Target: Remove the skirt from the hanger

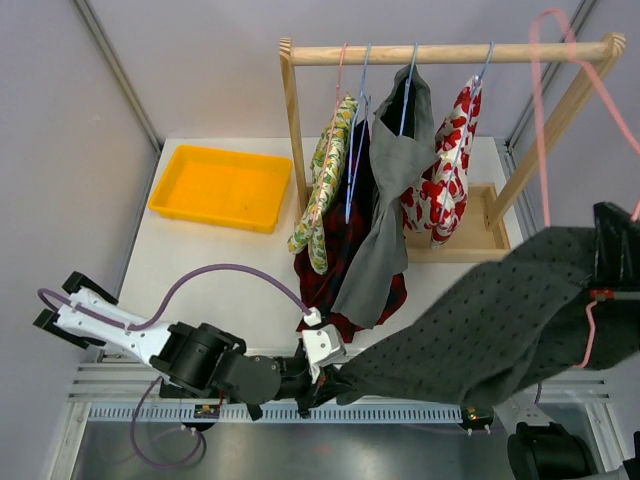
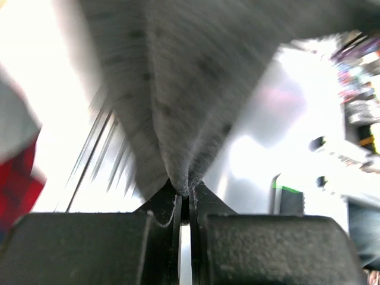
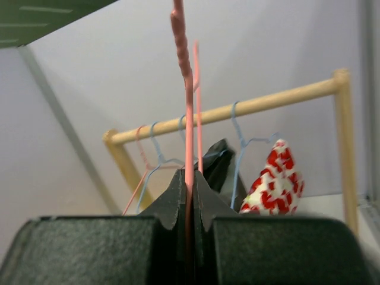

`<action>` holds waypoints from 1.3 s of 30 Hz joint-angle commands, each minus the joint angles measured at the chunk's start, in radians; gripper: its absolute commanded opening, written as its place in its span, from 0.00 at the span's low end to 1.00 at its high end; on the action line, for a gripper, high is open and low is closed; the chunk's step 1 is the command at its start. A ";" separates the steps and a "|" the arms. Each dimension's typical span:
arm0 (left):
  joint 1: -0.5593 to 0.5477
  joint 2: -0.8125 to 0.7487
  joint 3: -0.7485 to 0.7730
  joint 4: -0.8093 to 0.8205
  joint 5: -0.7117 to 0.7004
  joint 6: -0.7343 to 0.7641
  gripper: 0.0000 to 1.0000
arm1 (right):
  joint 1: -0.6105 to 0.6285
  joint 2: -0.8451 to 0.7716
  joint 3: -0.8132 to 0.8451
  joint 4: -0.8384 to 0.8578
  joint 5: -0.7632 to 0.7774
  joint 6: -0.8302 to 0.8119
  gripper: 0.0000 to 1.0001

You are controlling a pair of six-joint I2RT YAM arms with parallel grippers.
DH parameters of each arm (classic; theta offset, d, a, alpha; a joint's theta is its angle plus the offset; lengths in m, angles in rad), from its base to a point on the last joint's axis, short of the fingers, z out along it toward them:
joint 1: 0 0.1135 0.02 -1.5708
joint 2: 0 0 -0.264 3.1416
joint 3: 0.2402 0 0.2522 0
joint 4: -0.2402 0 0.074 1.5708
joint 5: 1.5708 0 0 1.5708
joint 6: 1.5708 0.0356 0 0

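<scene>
On my overhead feed the skirt is a dark grey cloth with small darker dots. It is pulled out in a broad, sagging band across the near right of the table, between my two arms and well in front of the rack. Its low end narrows to a point at the left gripper. On that wrist camera the fingers are pinched tight on a fold of the grey fabric, which fans out above them in a blur.

The high end of the skirt runs up to the right gripper at the right edge of the view. That gripper is clamped on the thin pink wire of the hanger, and the wire rises straight up between the fingers. From above, the pink wire loops high over the skirt. I can't tell how much of the skirt is on it.

Four other garments hang on the rack.
</scene>
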 commanded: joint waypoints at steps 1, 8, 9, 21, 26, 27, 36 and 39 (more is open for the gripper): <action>-0.044 -0.069 -0.020 -0.192 -0.211 -0.144 0.00 | 0.002 0.086 0.082 0.083 0.287 -0.117 0.00; -0.050 0.057 0.403 -0.567 -0.454 -0.038 0.00 | 0.036 0.114 0.053 0.034 0.492 -0.176 0.00; -0.050 0.155 0.591 -0.676 -0.483 -0.008 0.00 | 0.038 0.109 0.009 0.028 0.484 -0.153 0.00; -0.048 0.159 0.942 -0.515 -0.792 0.485 0.00 | 0.036 0.077 -0.314 0.046 0.392 -0.117 0.00; -0.048 0.011 0.754 -0.297 -0.954 0.687 0.00 | 0.038 0.083 -0.381 0.096 0.387 -0.125 0.00; -0.047 -0.014 0.726 -0.193 -0.974 0.730 0.00 | 0.038 0.086 -0.404 0.106 0.384 -0.126 0.00; -0.038 -0.240 0.461 0.471 -1.014 1.339 0.00 | 0.038 0.170 -0.473 0.248 0.389 -0.148 0.00; -0.001 -0.215 0.383 0.675 -1.048 1.559 0.00 | 0.038 0.212 -0.469 0.279 0.380 -0.157 0.00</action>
